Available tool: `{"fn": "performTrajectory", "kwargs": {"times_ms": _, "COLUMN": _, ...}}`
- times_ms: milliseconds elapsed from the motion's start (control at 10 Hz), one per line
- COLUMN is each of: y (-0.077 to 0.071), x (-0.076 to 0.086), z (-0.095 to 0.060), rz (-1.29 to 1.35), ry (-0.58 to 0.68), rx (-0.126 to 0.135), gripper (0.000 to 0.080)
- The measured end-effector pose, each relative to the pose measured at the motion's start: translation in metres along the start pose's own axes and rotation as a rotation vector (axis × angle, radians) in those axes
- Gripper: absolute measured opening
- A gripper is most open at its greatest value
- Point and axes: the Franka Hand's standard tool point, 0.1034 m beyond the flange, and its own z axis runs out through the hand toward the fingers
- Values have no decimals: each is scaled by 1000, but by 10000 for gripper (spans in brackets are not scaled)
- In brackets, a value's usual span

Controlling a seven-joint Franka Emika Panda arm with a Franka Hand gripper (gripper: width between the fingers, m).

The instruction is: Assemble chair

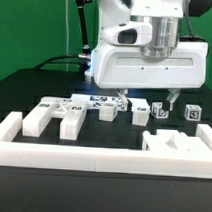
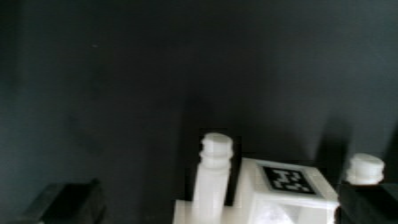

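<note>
Several chunky white chair pieces with black-and-white tags lie on the black table. A flat forked piece (image 1: 53,117) lies at the exterior view's left. Small blocks (image 1: 107,110) (image 1: 141,114) (image 1: 161,109) (image 1: 192,114) sit in a row across the middle. My gripper (image 1: 148,98) hangs low over the middle blocks, open. In the wrist view a white tagged piece with an upright peg (image 2: 249,190) stands between my dark fingers (image 2: 71,200), with a gap on one side. The gripper (image 2: 222,212) holds nothing. A second peg (image 2: 365,168) shows beside it.
A long white border rail (image 1: 92,153) runs along the table's front edge. A larger white block (image 1: 177,143) lies at the exterior view's front right, just behind the rail. A flat tagged board (image 1: 95,98), apparently the marker board, lies behind the row of blocks.
</note>
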Motion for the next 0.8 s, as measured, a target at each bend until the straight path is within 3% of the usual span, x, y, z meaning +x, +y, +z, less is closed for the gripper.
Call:
{"fn": "performTrajectory", "kwargs": {"times_ms": 300, "y": 1, "x": -2, "z": 2, "rz": 24, "ry": -3, "rx": 4, "gripper": 649}}
{"fn": "performTrajectory", "kwargs": {"times_ms": 400, "y": 9, "x": -10, "z": 7, "rz": 103, "ry": -13, "rx": 11, "gripper": 649}}
{"fn": "performTrajectory", "kwargs": {"times_ms": 600, "y": 6, "x": -33, "z": 16, "rz": 212, "ry": -49, "rx": 12, "gripper": 649}}
{"fn": "performTrajectory", "kwargs": {"times_ms": 800, "y": 4, "x": -38, "z": 17, "rz": 229, "ry": -62, "rx": 14, "gripper": 649}}
